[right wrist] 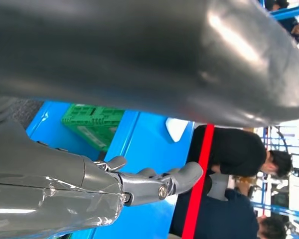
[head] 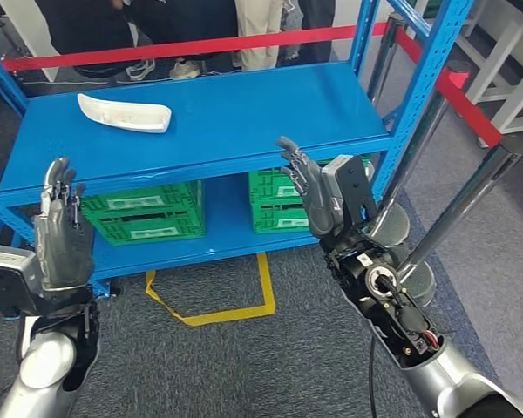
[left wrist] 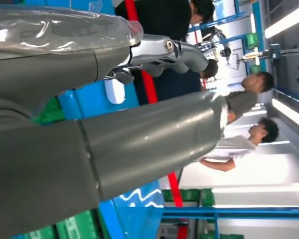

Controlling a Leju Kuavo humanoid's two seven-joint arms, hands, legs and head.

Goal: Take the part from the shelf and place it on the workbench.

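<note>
White and long, the part point(head: 124, 113) lies on the blue shelf point(head: 246, 117) at my eleven o'clock, so I hold my left hand point(head: 60, 231) and right hand point(head: 311, 187) empty, fingers apart, before the shelf edge, seemingly ready to reach.

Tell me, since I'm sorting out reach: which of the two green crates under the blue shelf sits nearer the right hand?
The green crate toward the shelf's right end, directly behind the right hand. The other green crate sits further left, nearer the left hand.
</note>
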